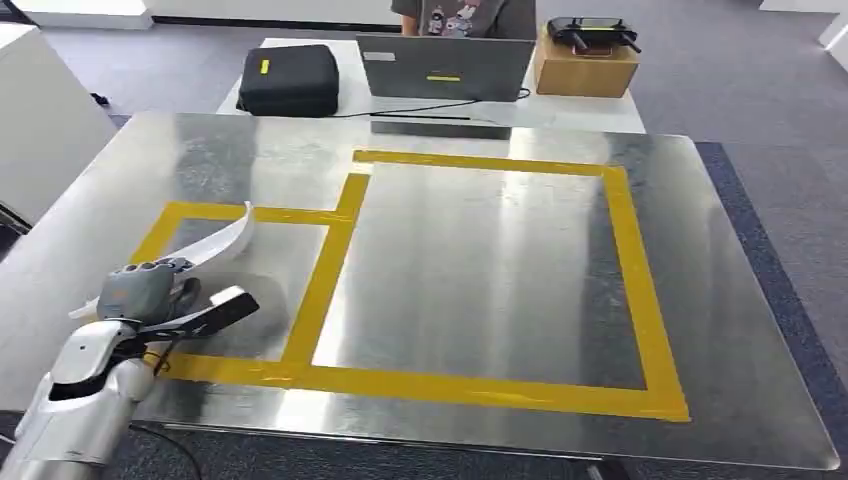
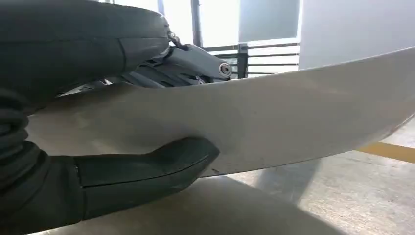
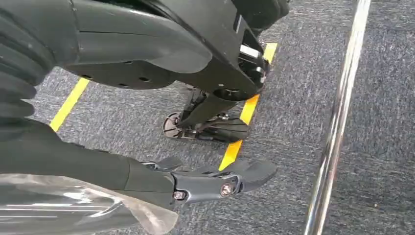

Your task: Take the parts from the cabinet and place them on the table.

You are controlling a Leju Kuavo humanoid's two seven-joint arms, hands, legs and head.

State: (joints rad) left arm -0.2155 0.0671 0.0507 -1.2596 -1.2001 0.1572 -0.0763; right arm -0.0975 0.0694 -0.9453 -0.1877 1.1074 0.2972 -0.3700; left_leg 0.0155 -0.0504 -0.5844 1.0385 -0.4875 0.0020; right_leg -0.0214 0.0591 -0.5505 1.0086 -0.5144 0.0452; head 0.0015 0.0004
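Note:
My left hand [image 1: 150, 290] grips a long, curved, pale metal part [image 1: 225, 240] near one end, over the small yellow-taped box [image 1: 322, 285] at the left of the steel table [image 1: 480, 260]. The free end of the part curves up and away toward the far side of that box. In the left wrist view the thumb [image 2: 161, 166] presses on the lower edge of the part [image 2: 274, 122], just above the tabletop. My right hand [image 3: 122, 63] hangs low above the carpet with its fingers apart and nothing in them.
A larger yellow-taped box [image 1: 630, 270] marks the middle and right of the table. Behind it are a black case [image 1: 290, 80], a laptop [image 1: 445, 68], a cardboard box [image 1: 585, 65] and a person [image 1: 465, 15]. A white cabinet [image 1: 40, 120] stands at the left. A chrome bar [image 3: 337, 122] runs beside my right hand.

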